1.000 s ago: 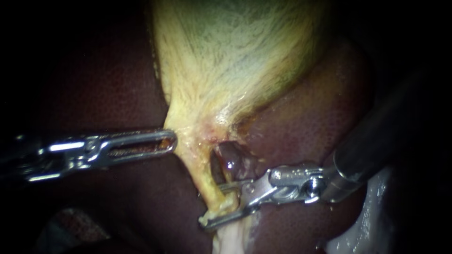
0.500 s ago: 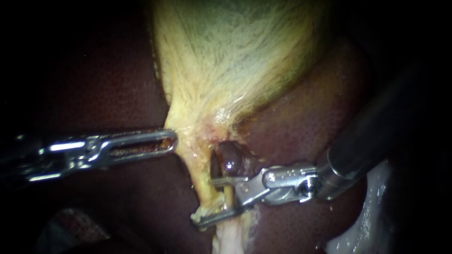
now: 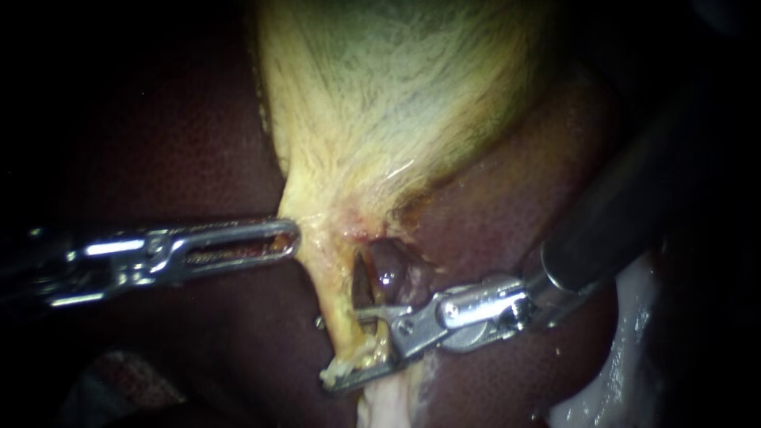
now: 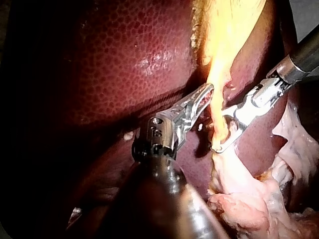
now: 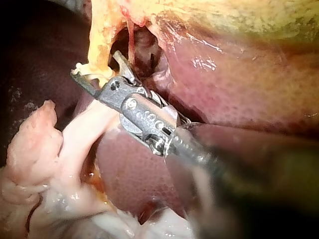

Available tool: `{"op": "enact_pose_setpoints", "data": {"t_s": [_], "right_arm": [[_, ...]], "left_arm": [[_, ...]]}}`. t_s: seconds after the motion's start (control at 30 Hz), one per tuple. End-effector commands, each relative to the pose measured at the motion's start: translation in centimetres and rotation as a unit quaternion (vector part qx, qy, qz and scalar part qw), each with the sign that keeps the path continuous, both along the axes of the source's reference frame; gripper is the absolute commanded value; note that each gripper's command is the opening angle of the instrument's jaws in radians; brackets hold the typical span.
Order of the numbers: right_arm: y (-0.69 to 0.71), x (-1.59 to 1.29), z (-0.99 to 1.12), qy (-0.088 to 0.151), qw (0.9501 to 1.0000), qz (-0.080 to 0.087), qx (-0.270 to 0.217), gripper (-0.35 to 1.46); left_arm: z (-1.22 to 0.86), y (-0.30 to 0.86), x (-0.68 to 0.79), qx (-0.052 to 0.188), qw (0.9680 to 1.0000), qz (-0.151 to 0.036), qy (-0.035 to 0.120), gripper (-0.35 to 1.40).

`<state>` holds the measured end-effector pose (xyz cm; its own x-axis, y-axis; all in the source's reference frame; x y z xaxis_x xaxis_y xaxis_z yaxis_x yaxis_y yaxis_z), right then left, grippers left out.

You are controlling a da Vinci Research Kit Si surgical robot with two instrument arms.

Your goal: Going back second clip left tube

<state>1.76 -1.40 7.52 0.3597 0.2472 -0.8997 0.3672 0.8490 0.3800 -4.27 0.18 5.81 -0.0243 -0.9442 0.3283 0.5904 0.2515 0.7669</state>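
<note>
Right instrument (image 3: 342, 346): jaws wide open, straddling the left tube (image 3: 331, 289) below the gallbladder (image 3: 380, 95). Tube sits in the gap, unclamped.

Left instrument (image 3: 287, 238): the working end is bright polished steel, long and narrow, with a slot cut through its length. The hinge block behind it carries small round pin heads, which show in the left wrist view. The shaft is dark, smooth and round.

Right instrument (image 3: 342, 347): the steel end is shorter and forked, set on a rounded polished knuckle. The knuckle has a pin head and a row of small holes along its side. The shaft is dark grey and tubular, wider than the knuckle.
</note>
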Motion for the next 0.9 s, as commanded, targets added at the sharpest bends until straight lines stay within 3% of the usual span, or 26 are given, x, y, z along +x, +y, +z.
{"op": "enact_pose_setpoints", "data": {"t_s": [0.03, 0.63, 0.73, 0.83, 0.9], "right_arm": [[0.01, -0.01, 0.0, 0.002, 1.0, -0.002, -0.004, 0.6], [0.05, -0.15, 0.03, 0.015, 0.9994, -0.011, -0.03, 0.6], [0.06, -0.04, 0.04, -0.015, 0.9993, 0.009, 0.033, 0.6], [0.06, 0.08, 0.03, -0.042, 0.9944, 0.029, 0.093, 0.6], [0.06, 0.1, 0.02, -0.047, 0.9923, 0.034, 0.11, 0.6]], "left_arm": [[-0.01, 0.0, 0.0, 0.0, 1.0, 0.0, 0.0, -0.35], [-0.01, 0.0, 0.0, 0.0, 1.0, 0.0, 0.0, -0.35], [-0.01, 0.0, -0.02, 0.0, 1.0, 0.0, 0.0, -0.35], [-0.01, 0.0, -0.02, 0.0, 1.0, 0.0, 0.0, -0.35], [-0.01, 0.0, -0.02, 0.0, 1.0, 0.0, 0.0, -0.35]]}}
